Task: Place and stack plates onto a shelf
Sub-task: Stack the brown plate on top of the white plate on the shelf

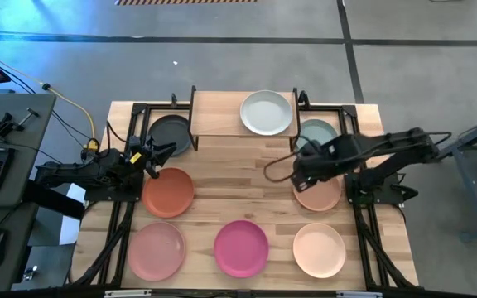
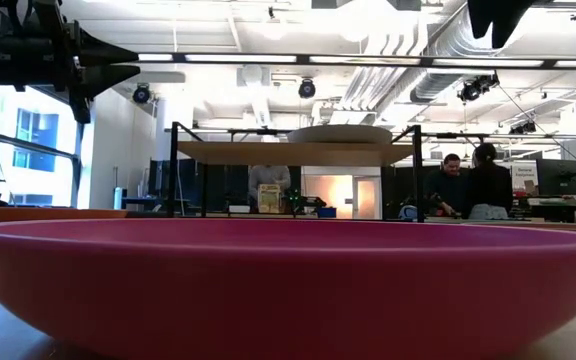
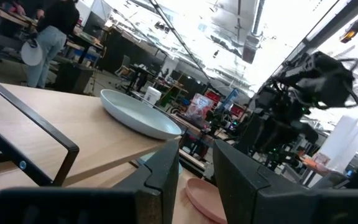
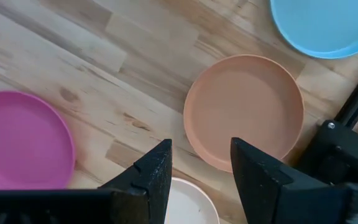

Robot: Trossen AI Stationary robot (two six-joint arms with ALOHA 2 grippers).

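1. The right gripper (image 1: 295, 175) hangs above the table with its fingers apart and nothing between them. The tan plate (image 4: 244, 109) lies flat on the slats directly beneath and slightly ahead of its fingertips in the right wrist view. This plate looks like the next one to lift.
2. To do the step well, the claw should come down over the plate's near rim, with one finger inside the lip and one outside, and close only once the rim sits deep between the pads. A shallow bite on a matte rim would likely let the plate tip.
3. The shelf (image 1: 218, 116) stands beyond that claw at the table's far edge, with the grey-green plate (image 1: 266, 112) already resting on its right half. The left half of the board is bare.
4. The pale teal plate (image 1: 320, 131) sits on the table just past the tan one, partly tucked under the shelf end. A lift should rise straight up before swinging toward the board, so that the carried plate clears this plate and the black shelf legs.
5. The left gripper (image 1: 151, 155) hovers with its jaws parted and empty between the dark grey plate (image 1: 171, 133) and the terracotta plate (image 1: 168, 191), which lies just beside it. It should stay clear of the shelf while the right arm delivers.
6. The magenta plate (image 1: 241, 247), the pink plate (image 1: 156, 249) and the cream plate (image 1: 319, 249) lie along the near row, well apart from both claws.
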